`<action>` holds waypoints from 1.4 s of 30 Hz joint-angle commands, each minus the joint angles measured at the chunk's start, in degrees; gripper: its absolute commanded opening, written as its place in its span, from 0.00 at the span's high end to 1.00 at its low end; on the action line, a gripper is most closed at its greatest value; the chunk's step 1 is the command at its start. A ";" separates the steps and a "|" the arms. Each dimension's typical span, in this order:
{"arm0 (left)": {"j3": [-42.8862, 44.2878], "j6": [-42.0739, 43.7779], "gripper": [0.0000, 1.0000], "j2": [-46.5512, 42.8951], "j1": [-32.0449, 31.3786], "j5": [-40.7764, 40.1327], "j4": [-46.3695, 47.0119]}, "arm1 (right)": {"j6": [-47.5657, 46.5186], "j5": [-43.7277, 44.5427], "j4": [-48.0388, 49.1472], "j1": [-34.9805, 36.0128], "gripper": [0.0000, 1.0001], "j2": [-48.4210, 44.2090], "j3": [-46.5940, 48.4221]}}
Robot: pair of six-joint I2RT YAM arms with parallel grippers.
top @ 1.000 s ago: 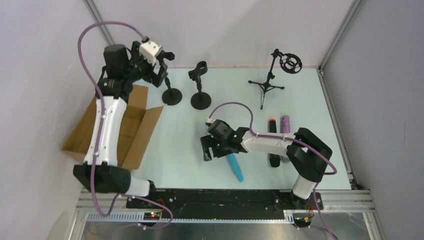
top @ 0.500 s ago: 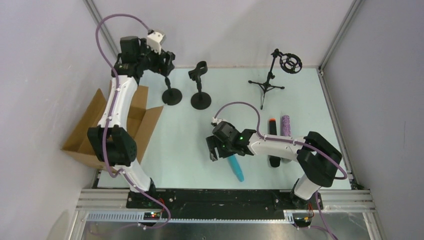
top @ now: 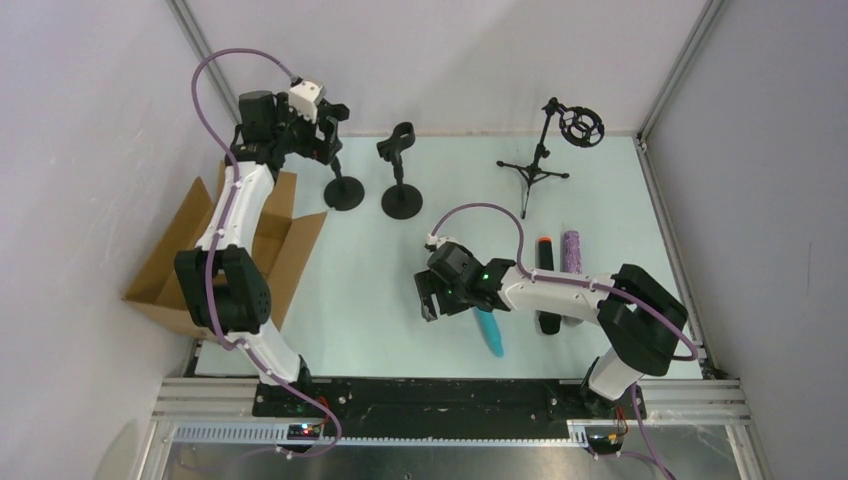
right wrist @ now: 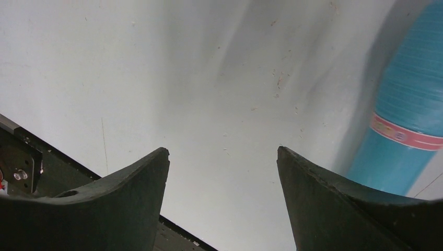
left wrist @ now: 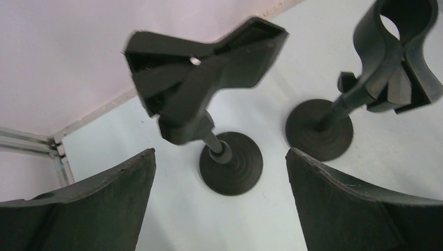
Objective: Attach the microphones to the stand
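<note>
The light blue microphone (top: 490,333) lies flat on the table near the front. It also shows at the right edge of the right wrist view (right wrist: 412,104). My right gripper (top: 428,302) (right wrist: 223,150) is open and empty, low over the table just left of that mic. The black microphone (top: 545,290) with its orange-red end and the purple glitter microphone (top: 571,250) lie side by side further right, partly under the right arm. My left gripper (top: 325,135) (left wrist: 220,152) is open and empty above the left round-base stand (top: 343,192), whose clip (left wrist: 203,68) is empty.
A second round-base stand (top: 401,200) (left wrist: 319,129) with an empty clip (left wrist: 399,52) stands next to the first. A tripod stand (top: 535,170) with a ring mount (top: 582,127) is at the back right. An open cardboard box (top: 260,250) sits at the left.
The left arm has swung and lowered its elbow while its gripper stayed over the left stand. The right gripper has moved slightly right, and the blue mic has shifted right.
</note>
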 commanded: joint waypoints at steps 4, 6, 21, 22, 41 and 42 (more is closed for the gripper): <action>1.68 -3.90 0.03 3.33 0.13 -1.61 11.00 | -0.68 1.06 0.91 -0.77 0.21 -1.68 -0.39; 1.74 -4.73 0.08 4.11 0.18 -1.52 12.70 | -0.50 1.18 1.08 -1.09 0.21 -1.96 -0.77; 2.31 -9.49 0.66 3.83 0.11 2.08 15.50 | 0.35 1.82 1.33 -1.72 0.24 -4.85 -3.91; 2.12 -10.11 0.68 3.38 0.19 2.21 15.64 | 0.40 1.95 1.36 -1.72 0.24 -5.18 -4.15; -4.81 -14.27 0.91 -21.66 -0.07 2.49 13.43 | 1.63 3.57 1.28 -1.72 0.24 -10.74 -7.25; -6.57 -14.27 0.91 -23.03 -0.21 2.64 13.41 | 1.62 3.73 1.20 -1.82 0.24 -11.77 -7.25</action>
